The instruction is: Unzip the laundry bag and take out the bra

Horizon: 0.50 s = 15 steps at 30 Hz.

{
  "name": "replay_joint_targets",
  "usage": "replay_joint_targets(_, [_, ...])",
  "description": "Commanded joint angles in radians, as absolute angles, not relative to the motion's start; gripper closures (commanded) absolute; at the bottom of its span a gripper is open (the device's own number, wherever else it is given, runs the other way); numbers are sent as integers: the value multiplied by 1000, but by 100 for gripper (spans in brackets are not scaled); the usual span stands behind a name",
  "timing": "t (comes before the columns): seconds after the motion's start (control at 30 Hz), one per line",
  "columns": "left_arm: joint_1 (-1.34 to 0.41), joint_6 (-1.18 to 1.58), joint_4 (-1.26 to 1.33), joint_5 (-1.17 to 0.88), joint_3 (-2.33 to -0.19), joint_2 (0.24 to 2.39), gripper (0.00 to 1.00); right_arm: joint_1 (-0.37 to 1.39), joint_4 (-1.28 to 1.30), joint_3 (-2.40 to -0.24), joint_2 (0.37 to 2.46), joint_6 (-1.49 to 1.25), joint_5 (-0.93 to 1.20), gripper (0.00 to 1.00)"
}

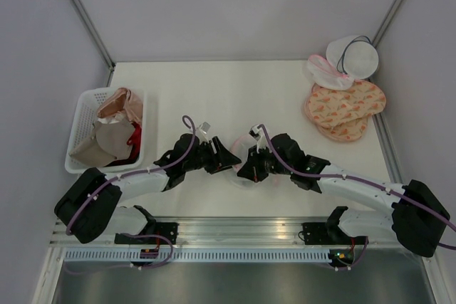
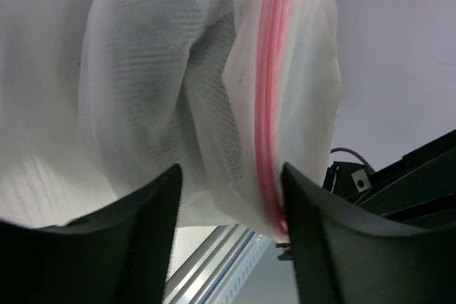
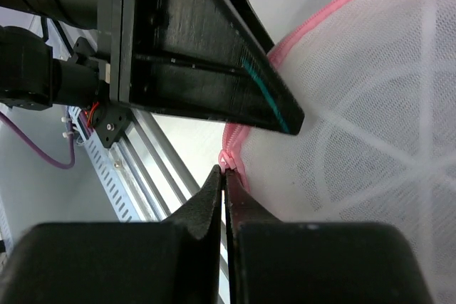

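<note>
The laundry bag (image 1: 242, 149) was found at the front middle of the bench (image 1: 235, 97), taken up between the two arms. Its bunched mesh edge, beside the pink trim (image 2: 267, 105), was not yet clasped by the left hand (image 2: 231, 176), whose fingers were still open around the fabric and closing. The pink zipper pull (image 3: 227, 159) was pinched by the right hand (image 3: 225, 176), fingers pressed together; the bra could not be made out through the mesh.

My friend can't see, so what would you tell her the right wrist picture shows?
The right pincer is pinched shut on the pink zipper at the edge of the white mesh laundry bag. A silver rail shows at the left.
</note>
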State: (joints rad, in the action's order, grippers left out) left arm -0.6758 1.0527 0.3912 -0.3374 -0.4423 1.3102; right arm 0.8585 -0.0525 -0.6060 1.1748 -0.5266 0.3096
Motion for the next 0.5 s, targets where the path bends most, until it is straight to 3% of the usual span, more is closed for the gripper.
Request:
replay_joint_targets(0.0, [-680, 1100, 529, -308, -448, 1335, 43, 864, -62, -600, 1141, -512, 334, 100])
replay_joint_targets(0.13, [-680, 1100, 520, -291, -442, 1330, 80, 868, -8, -601, 1127, -502, 299, 100])
replay_joint_targets(0.2, [-680, 1097, 488, -273, -442, 1324, 90, 871, 23, -597, 1120, -502, 288, 100])
replay_joint_targets(0.33, [-680, 1085, 465, -252, -440, 1310, 98, 896, 80, -592, 1111, -497, 221, 100])
replay_joint_targets(0.47, [-680, 1055, 428, -245, -460, 1307, 98, 910, 257, -624, 1121, -499, 51, 99])
